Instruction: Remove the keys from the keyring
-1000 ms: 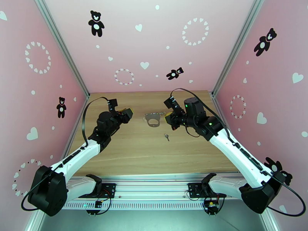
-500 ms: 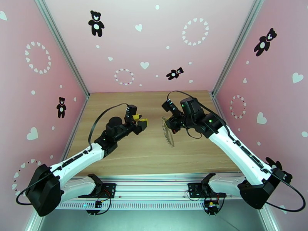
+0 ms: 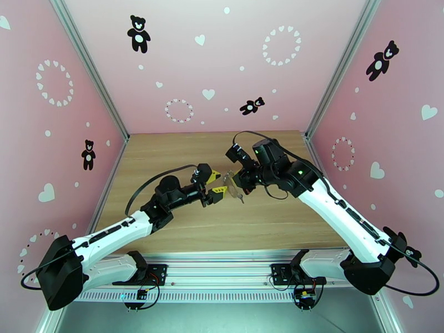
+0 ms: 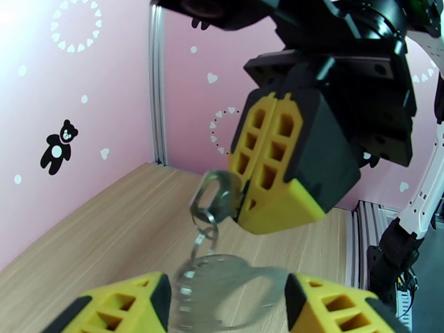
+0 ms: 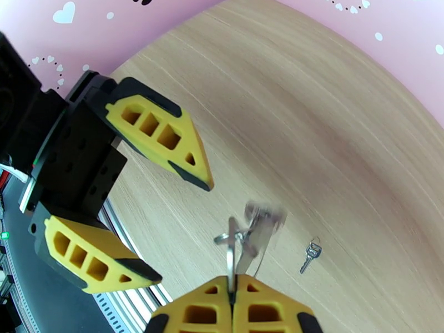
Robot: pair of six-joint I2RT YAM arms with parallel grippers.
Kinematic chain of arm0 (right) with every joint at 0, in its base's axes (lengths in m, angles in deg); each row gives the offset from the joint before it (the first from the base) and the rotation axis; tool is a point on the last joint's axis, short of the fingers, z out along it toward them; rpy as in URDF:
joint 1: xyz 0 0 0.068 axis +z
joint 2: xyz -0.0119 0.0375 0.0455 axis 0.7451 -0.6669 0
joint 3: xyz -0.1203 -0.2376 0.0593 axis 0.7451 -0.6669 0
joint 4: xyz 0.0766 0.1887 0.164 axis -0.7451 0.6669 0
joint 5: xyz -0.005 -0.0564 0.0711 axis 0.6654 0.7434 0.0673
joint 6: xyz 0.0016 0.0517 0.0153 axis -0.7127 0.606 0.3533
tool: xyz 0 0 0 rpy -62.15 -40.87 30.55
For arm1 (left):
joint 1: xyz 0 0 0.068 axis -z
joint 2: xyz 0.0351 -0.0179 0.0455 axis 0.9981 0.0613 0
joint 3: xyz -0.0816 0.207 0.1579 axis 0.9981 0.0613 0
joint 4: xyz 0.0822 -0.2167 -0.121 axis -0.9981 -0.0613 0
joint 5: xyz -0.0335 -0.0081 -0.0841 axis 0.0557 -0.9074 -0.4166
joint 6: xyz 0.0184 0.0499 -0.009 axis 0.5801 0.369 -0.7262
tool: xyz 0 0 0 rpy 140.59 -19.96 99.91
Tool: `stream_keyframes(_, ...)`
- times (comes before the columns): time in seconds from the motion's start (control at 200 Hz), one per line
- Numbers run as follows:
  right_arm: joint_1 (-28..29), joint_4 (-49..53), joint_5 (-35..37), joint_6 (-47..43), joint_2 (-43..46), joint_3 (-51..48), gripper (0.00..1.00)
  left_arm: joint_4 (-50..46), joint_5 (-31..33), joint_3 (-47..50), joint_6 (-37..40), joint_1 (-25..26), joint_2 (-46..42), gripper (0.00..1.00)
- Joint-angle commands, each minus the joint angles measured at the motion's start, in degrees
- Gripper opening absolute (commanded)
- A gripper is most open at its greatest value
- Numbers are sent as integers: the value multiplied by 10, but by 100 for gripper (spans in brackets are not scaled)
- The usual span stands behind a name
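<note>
- Currently the right hand is clamped on a key still joined to the keyring. It pinches the key so that the keyring hangs in the air at the centre of the overhead view, above the wooden surface.
- Lifted like this, the keyring dangles freely, which probably gives the other hand room to reach whatever hangs from it.
- The left hand sits just left of the keyring with its fingers apart. In its own wrist view, one finger is on each side of the dangling metal, and it grips nothing.
- Small rings and a flat metal plate hang below the key. They are blurred, so whether another key is still attached cannot be told.
- One loose key lies flat on the surface, just below the raised keyring in the overhead view. Part of the job looks done.
- A second ago the keyring was already raised between the two hands, and it still is.
- The left hand was then well off to the left and has since come in close.
- The loose key is in the same spot.
</note>
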Motion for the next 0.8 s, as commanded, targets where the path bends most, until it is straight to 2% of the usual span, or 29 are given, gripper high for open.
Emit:
stream_keyframes(0.0, 4, 14, -12, -1, 6, 25, 0, -3, -23, -13, 23, 13, 0, 59)
stream_keyframes(0.14, 3, 17, -25, 4, 14, 24, 0, 1, 0, -22, 34, 18, 17, 57)
stream_keyframes(0.275, 4, 27, -20, -2, 17, 27, 0, 52, 64, -12, 21, 18, 28, 51)
stream_keyframes(0.405, 4, 39, -10, -13, 15, 34, 0, 75, 83, -16, 15, 17, 42, 45)
stream_keyframes(0.631, 4, 54, 12, -22, 16, 41, 0, 70, 49, -39, 11, 18, 64, 38)
stream_keyframes(0.796, 4, 62, 18, -22, 26, 39, 0, 52, 16, -49, 15, 18, 72, 29)
